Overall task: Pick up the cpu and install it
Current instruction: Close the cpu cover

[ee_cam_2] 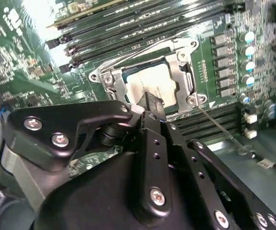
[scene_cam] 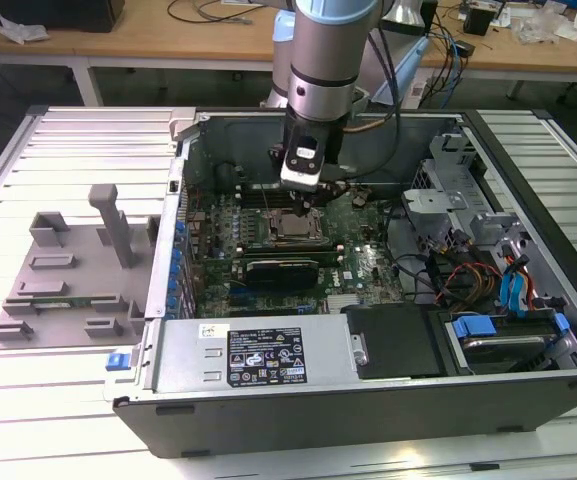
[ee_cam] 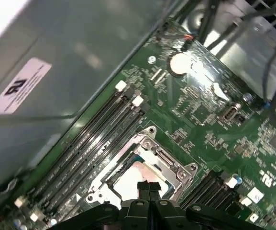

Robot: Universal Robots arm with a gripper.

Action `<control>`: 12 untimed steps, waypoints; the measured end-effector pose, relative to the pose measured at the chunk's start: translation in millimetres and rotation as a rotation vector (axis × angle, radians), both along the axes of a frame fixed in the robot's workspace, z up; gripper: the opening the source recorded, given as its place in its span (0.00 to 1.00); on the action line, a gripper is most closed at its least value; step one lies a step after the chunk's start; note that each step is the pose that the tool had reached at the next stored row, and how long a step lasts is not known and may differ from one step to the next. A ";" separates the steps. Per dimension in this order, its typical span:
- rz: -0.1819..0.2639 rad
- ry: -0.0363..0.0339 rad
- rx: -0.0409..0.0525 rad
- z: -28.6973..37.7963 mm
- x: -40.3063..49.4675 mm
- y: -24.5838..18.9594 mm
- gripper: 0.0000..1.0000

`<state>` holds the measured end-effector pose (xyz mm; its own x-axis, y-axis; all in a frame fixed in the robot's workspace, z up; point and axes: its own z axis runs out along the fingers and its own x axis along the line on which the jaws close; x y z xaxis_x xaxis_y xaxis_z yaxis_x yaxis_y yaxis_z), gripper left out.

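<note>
hovering closed gripper (ee_cam: 149, 187) right over cpu (ee_cam: 130, 176) in socket frame (ee_cam: 167, 158)

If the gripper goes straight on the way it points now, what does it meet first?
The cpu, lying in the socket frame. The gripper points straight at its silver top. Whether the tips already touch it is unclear.

Electronics lab, open computer case (scene_cam: 368, 405) on slatted table (scene_cam: 68, 130), cluttered workbench (scene_cam: 168, 40)
</note>
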<state>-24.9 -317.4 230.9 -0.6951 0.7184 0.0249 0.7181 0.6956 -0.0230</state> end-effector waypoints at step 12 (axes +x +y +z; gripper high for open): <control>0.404 0.0001 0.0000 -0.8 0.0 0.0 0.11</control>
<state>-24.9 -317.4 230.0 -0.9215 0.3875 0.0250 0.3870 0.9218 -0.0230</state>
